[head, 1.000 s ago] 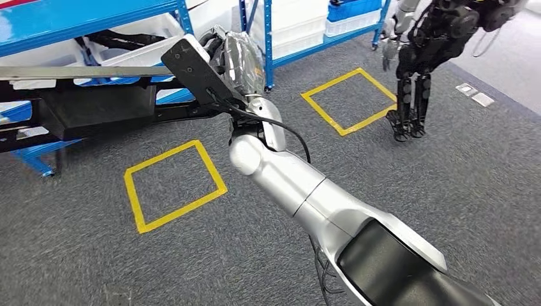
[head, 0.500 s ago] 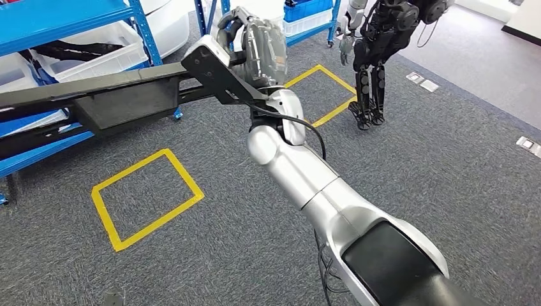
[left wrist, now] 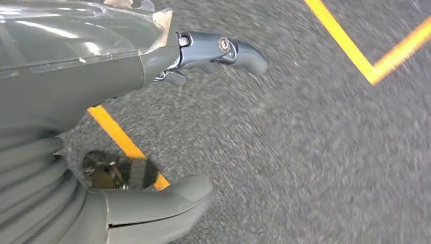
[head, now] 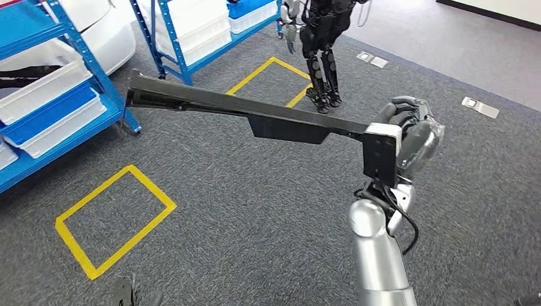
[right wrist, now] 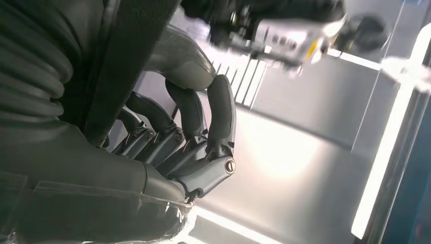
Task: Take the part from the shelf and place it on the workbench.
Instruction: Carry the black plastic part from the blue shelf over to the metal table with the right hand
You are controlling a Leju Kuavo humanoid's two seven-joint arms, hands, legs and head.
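Grey carpet (head: 255,210), yellow floor squares, blue shelf (head: 70,83) at far side. Long black part (head: 255,115) already off shelf, carried level above carpet, well apart from shelf. Workbench not seen; placing not yet done. Right hand (head: 408,134) clamped round part's near end, fingers (right wrist: 193,127) curled tight. Left hand (left wrist: 152,101) slack, fingers apart, holding nothing, above carpet.

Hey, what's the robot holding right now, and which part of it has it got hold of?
The right hand grips the long black part at one end. The left hand holds nothing.
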